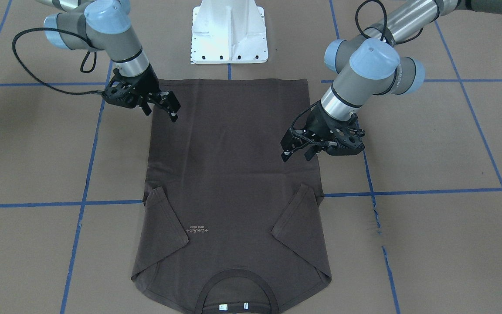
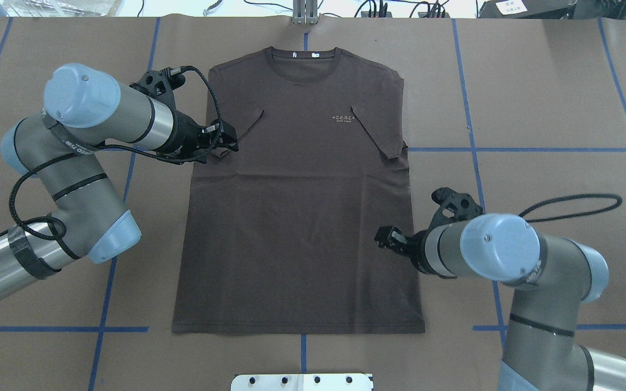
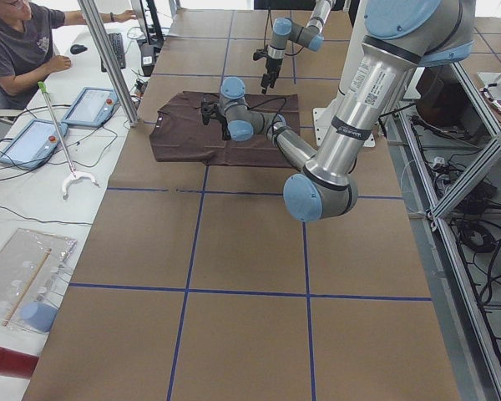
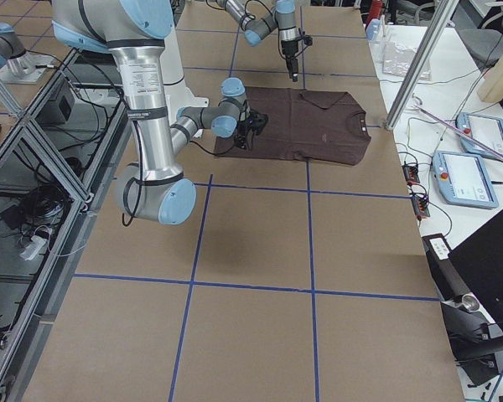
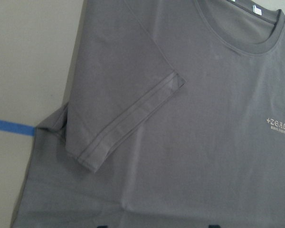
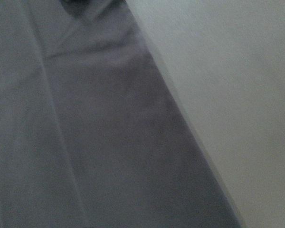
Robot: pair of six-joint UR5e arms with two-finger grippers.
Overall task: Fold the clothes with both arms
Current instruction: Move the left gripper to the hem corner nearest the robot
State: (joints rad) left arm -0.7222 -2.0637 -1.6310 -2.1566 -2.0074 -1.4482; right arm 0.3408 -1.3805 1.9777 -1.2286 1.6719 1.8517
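The dark brown-grey T-shirt (image 2: pixel 296 217) lies flat, front up, in the middle of the brown paper-covered table (image 2: pixel 536 108). In the overhead view its ribbed collar (image 2: pixel 302 54) is at 12 o'clock and its straight hem at 6 o'clock. Both short sleeves are folded inward onto the chest, one at 10 o'clock (image 2: pixel 239 126) and one at 2 o'clock (image 2: pixel 381 136). The small pale chest print (image 2: pixel 344 118) sits just beside the 2 o'clock sleeve, and small white tags (image 2: pixel 305 54) show inside the collar.

The left gripper (image 2: pixel 230 138) hangs over the shirt's 10 o'clock edge, just by the tip of the folded sleeve. Its claw is spread with nothing in it, and its wrist camera looks down on that sleeve (image 5: pixel 128 121) from above the cloth. The right gripper (image 2: pixel 385 239) is at about 4 o'clock on the shirt, over the side seam. From the front-facing camera its fingers also stand apart and hold nothing. Its wrist view is blurred and close to the fabric edge, so I cannot tell whether it touches the cloth.

The white pedestal (image 1: pixel 229 35) stands just beyond the hem at 6 o'clock. Blue tape lines (image 2: pixel 552 149) cross the table
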